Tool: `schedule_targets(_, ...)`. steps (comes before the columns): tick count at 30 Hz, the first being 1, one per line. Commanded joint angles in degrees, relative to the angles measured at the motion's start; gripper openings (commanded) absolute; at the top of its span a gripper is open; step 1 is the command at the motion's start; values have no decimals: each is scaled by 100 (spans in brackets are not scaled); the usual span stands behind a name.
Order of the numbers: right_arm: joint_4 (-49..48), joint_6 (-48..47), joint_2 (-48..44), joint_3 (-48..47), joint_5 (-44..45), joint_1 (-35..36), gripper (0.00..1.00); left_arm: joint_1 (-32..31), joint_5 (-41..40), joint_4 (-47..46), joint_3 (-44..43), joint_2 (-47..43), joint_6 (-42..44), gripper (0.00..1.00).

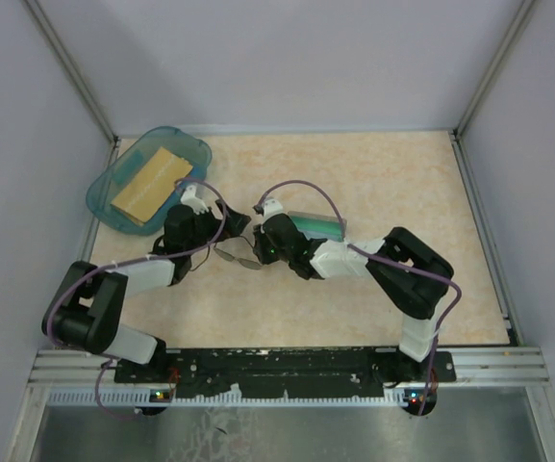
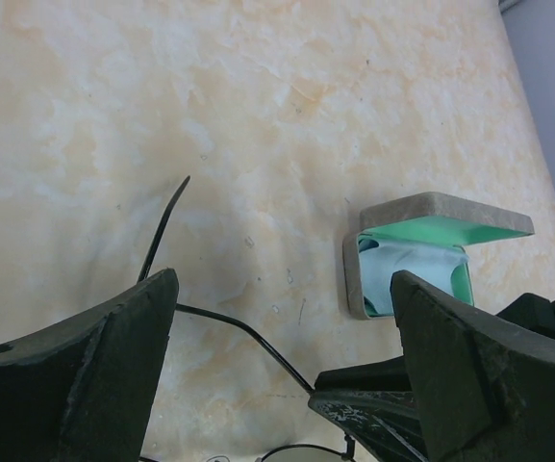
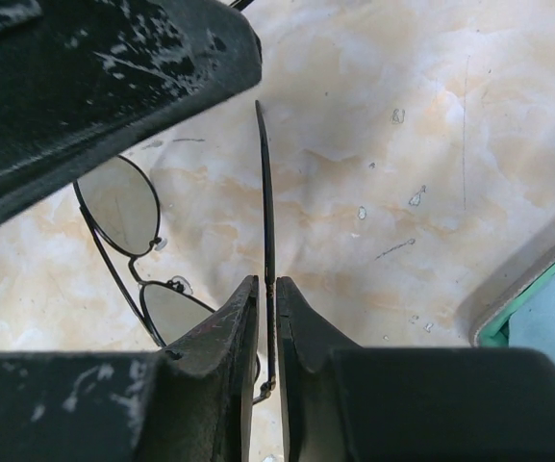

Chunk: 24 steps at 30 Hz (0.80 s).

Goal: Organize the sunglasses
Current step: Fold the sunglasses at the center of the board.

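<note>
The left arm (image 1: 128, 279) goes from its base up and to the right, with the forearm low over the table (image 1: 383, 183). The right arm (image 1: 407, 274) rises from its base, bends at the elbow and reaches to the left, so both wrists meet near the middle of the table.

The left tool (image 2: 285, 289) is wide open and, as far as the left wrist view shows, it grips nothing. The right tool (image 3: 265, 289) is closed almost fully, and its two fingers pinch one slim temple arm of the sunglasses (image 3: 121, 204).

The sunglasses lie between the two tools. In the right wrist view the pinched temple arm runs straight out between the fingers. The two round lenses are just to the left of the fingers, low over the table, and I cannot tell if they touch it. In the left wrist view a thin temple arm points up and away in the gap between the open fingers, touching neither of them.

The table is pale beige with a marble pattern. A grey case (image 2: 441, 207) with green lining stands open near the right tool, apart from the sunglasses, and a light blue cloth (image 2: 407, 274) is inside it. At the far left corner a blue tray (image 1: 99, 197) holds a tan board (image 1: 147, 183). Plain grey walls (image 1: 287, 58) close the table on three sides, and a metal rail (image 1: 296, 366) at the near edge carries both arm bases.
</note>
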<state>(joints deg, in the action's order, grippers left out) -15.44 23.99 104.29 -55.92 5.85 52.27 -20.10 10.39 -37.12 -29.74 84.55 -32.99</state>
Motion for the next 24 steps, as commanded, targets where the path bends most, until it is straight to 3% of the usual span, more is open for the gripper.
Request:
schedule_targets(1,-267,-95,-290,-4,4,46,14,32,-293,-32,120,-212,38,97)
schedule_targets(24,-244,-167,-184,-86,-88,48,13,111,-104,-171,-21,305,56,98)
